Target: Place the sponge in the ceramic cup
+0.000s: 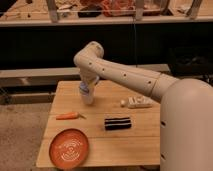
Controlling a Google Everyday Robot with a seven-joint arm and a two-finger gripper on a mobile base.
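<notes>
The white ceramic cup (89, 98) stands upright on the wooden table (142, 142), near its back left. A bit of the blue-grey sponge (84, 89) shows right at the cup's rim, under the end of my arm. My gripper (86, 85) points straight down over the cup's mouth, touching or nearly touching the sponge. The wrist hides most of it, and I cannot tell whether the sponge is held or rests in the cup.
An orange plate (70, 148) lies at the front left. A small carrot (67, 116) lies just in front of the cup. A black ridged block (117, 123) sits mid-table, and a flat white oblong object (136, 102) lies to the right. My arm spans the table's right side.
</notes>
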